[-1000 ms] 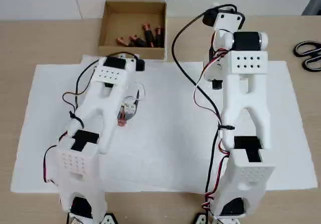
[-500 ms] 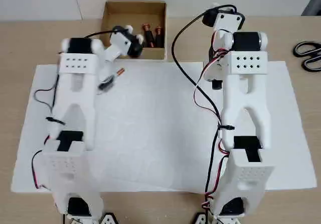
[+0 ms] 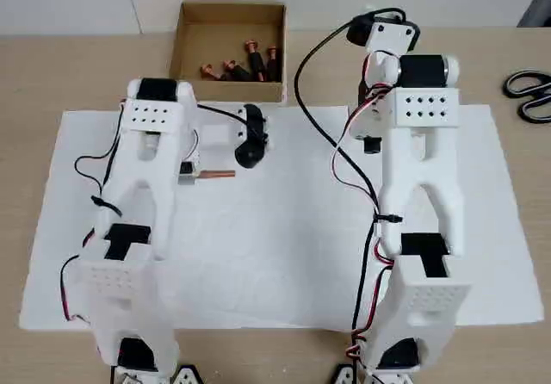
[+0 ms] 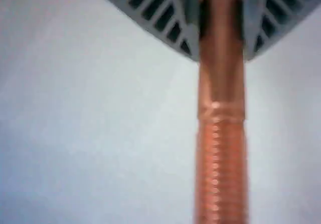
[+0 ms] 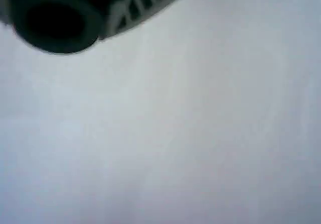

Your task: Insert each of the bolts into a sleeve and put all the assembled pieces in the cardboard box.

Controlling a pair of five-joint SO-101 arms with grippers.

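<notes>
Gripping the copper bolt tight in the left hand, level, thread pointing toward 3 o'clock, above the white sheet, at about 10 o'clock from its centre. A second ago hanging lower, nearer 9 o'clock; half a second ago carried up close to the cardboard box at 12 o'clock. Since swung back down and turned to face the other arm.

Pinching a black sleeve in the right hand, at about 2 o'clock, open end on show; parked there unmoved through all three moments.

Probably lining up for insertion, with bolt and sleeve well apart and not yet mated. Inside the box, already several assembled pieces.

No brand, label or writing legible anywhere. Otherwise just scissors at 3 o'clock on the worktop.
</notes>
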